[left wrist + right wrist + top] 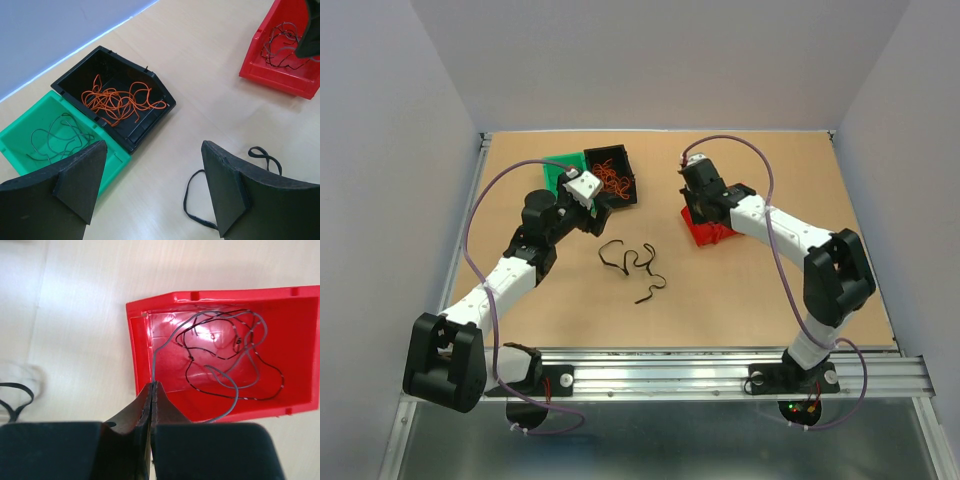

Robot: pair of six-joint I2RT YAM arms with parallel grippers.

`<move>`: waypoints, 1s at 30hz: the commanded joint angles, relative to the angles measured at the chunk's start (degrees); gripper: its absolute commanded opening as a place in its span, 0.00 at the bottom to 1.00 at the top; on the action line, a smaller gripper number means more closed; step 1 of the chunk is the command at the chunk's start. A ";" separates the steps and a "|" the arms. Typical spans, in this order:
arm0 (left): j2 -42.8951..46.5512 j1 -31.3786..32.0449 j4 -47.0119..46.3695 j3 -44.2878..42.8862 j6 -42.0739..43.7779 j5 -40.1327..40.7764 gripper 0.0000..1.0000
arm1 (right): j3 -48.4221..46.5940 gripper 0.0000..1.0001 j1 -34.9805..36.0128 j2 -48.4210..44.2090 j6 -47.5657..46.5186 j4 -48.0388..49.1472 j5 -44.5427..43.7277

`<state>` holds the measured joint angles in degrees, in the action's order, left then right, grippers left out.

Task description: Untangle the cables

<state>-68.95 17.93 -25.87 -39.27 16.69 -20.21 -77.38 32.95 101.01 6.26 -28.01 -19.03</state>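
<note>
Nearest the arm bases, one black cable is found loose on the surface [750, 300], about midway between the two arms. It is looped and curled, and is judged not yet dealt with. The left end effector [155, 185] is held above the surface with its jaws wide apart and nothing between them. In its wrist view, one black loop lies just above the right-hand finger, near but untouched. Beyond it stands a black bin [161, 89] holding a loose heap of orange cables [120, 102]. A green bin [30, 120] is set against its side, with a few thin dark wires [57, 137] inside. On the far right, the right end effector [152, 390] is closed fully at the near wall of a red bin [142, 340]. A grey wire [165, 342] runs from the bin's contents straight to the closed tips and appears to be pinched there, though the contact is too fine to confirm. Other grey and black strands are spread across the red bin's floor. Sorting into bins is judged well advanced. The black cable on the surface remains, and it cannot be told whether the binned bundles are fully separated.
</note>
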 commanded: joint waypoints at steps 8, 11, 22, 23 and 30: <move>1.01 1.49 -1.29 -2.13 2.47 -2.47 0.88 | -15.49 0.01 -0.25 -15.93 2.88 3.49 7.22; 1.62 1.75 -1.38 -1.78 2.91 -4.39 0.88 | -21.12 0.01 -0.34 -18.21 3.49 4.01 13.72; 10.48 -0.96 -7.08 3.48 -2.09 -8.19 0.94 | -27.75 0.01 0.89 -17.08 9.29 9.54 35.37; 12.24 -4.89 -9.53 3.58 -6.45 -1.92 0.95 | -24.43 0.00 2.54 -16.03 9.64 12.34 36.77; 11.30 -13.09 -10.08 1.39 -15.08 11.92 0.89 | -25.00 0.01 6.24 -9.62 9.29 16.05 33.45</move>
<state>-57.78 8.40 -31.90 -36.12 9.19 -17.39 -101.95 36.93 88.62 15.03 -16.88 14.06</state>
